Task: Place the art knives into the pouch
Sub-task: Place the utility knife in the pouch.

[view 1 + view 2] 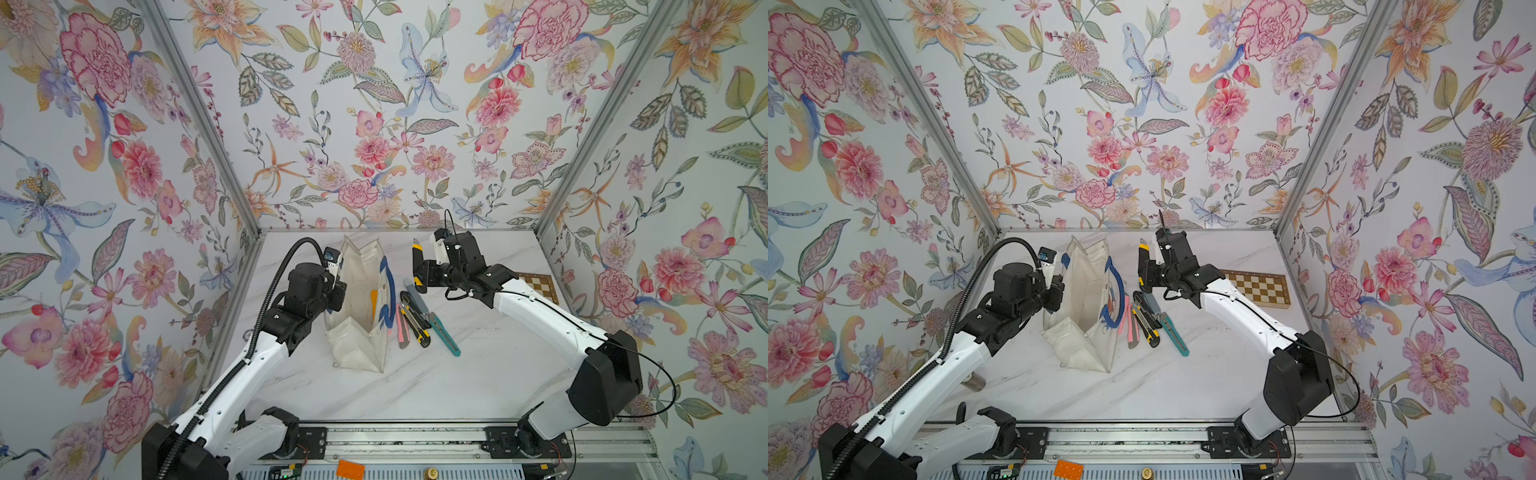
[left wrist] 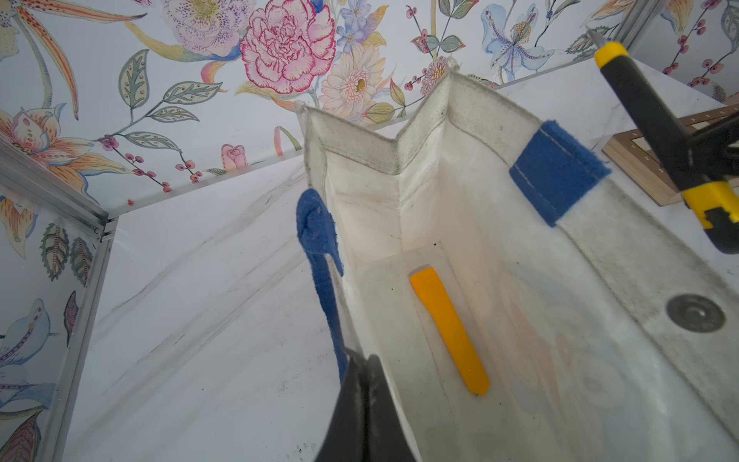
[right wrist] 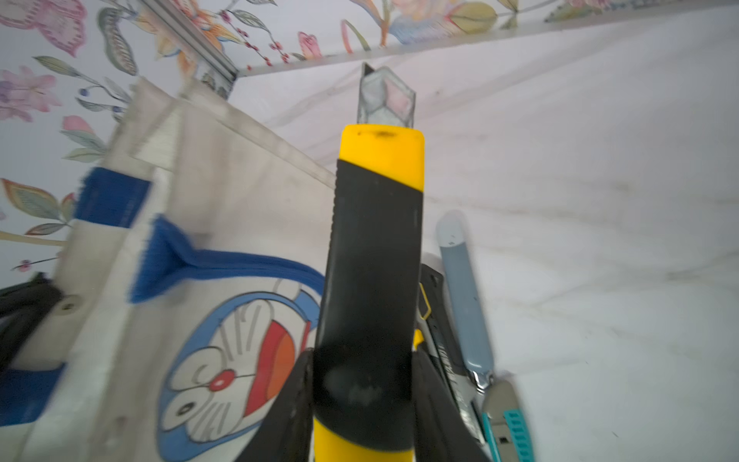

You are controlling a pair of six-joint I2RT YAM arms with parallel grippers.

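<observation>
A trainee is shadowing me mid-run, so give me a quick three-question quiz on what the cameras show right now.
1. True or false: the right gripper holds the yellow-and-black knife off the table.
2. What already lies inside the pouch? A: an orange knife. B: scissors. C: nothing.
3. Fill in: the left gripper is shut on the edge of the ____.

Key: 1 true; 2 A; 3 pouch.
</observation>
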